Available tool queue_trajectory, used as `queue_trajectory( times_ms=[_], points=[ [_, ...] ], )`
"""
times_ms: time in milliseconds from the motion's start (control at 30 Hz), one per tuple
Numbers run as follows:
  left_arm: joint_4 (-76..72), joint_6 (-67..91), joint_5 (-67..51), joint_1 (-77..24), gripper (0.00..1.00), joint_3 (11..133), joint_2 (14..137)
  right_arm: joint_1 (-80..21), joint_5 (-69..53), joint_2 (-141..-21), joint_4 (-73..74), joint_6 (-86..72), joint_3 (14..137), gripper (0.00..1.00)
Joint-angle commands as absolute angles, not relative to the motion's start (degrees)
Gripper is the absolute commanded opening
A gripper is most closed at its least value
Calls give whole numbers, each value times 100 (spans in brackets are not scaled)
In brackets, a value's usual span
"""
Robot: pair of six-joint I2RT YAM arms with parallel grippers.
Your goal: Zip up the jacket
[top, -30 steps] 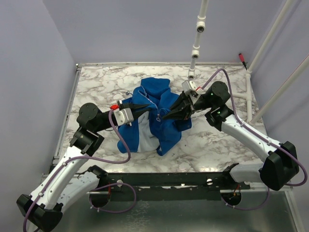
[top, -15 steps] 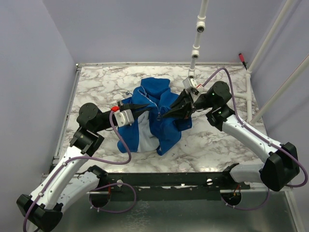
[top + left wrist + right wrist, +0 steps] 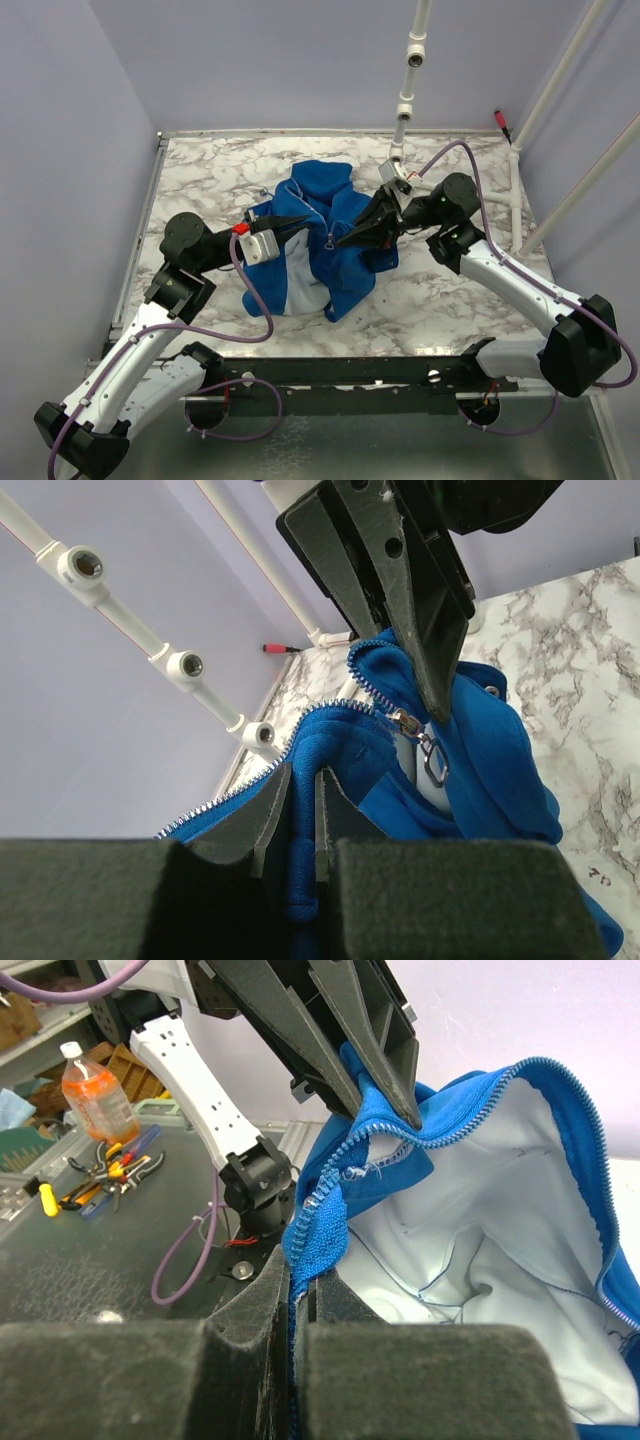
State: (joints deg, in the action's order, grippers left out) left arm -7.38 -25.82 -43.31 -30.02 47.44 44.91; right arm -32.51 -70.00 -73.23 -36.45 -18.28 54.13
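Pale violet walls (image 3: 100, 80) enclose a marbled bench (image 3: 200, 170). The jacket (image 3: 335, 265) sits bunched between the two sets of fingers, its front edges lifted and its pale lining (image 3: 300, 278) showing below them. The left fingers (image 3: 262, 815) are clamped on one toothed front edge. The right fingers (image 3: 262, 1295) are pinched tight on the opposite edge. Just under the right fingers' tips, the metal zipper slider (image 3: 404, 720) hangs with its pull tab (image 3: 436, 767) dangling.

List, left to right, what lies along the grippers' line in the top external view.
In order: left arm's black joint → left gripper → right gripper → right arm's black joint. The jacket spans both grippers, so it is left unplaced.
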Motion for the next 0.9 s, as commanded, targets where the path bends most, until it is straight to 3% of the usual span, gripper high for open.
queue_trajectory(
  times_ms=[0,867],
  points=[
    [-857,-2715,-4576,-3015,0,4892,4421,-3243,-6853,-7290,-4119,-2213,5315,1],
    [-712,-3005,-4544,-3017,0,4917,4444,-3241,-7029,-7370,-2962,-1985,5722,1]
  ],
)
